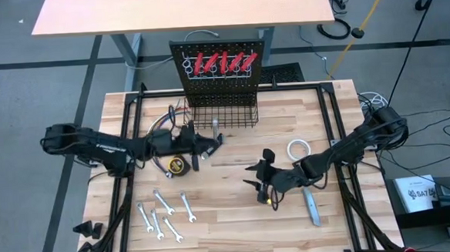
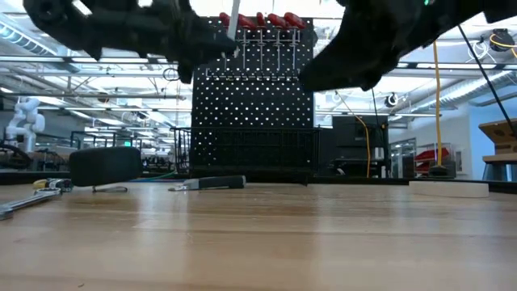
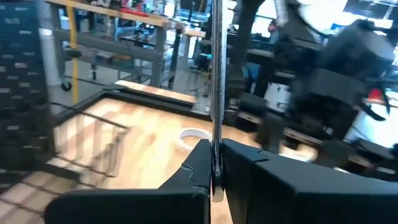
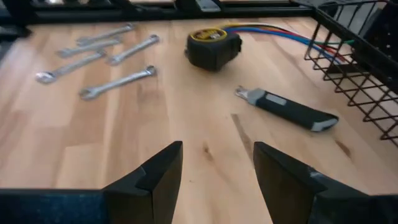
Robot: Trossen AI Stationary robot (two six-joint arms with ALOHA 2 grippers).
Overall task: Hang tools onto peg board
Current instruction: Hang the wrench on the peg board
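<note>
Above the table, mid-board: both arms are raised clear of the wood.
Left gripper (image 1: 212, 139): closed on a silver wrench (image 3: 217, 74), which stands upright between the fingers; it hovers just in front of the wire basket (image 1: 223, 115).
Right gripper (image 4: 217, 180): fingers apart, nothing between them, bare table beneath.
Peg board (image 1: 222, 68): upright beyond the left gripper; five red-handled tools (image 1: 222, 62) hang in its rings.
Tape measure (image 4: 213, 48): ahead of the right gripper; yellow label, print unreadable.
Knife (image 4: 288, 109): flat, between right gripper and basket.
Loose wrenches (image 4: 96, 59): five, lying ahead of the right gripper, beside the tape measure.
Tape roll (image 1: 299, 148): just behind the right arm.
Grey bar (image 1: 311, 206): beside the right arm.
Writing: "SA7" on the white box at the right.
</note>
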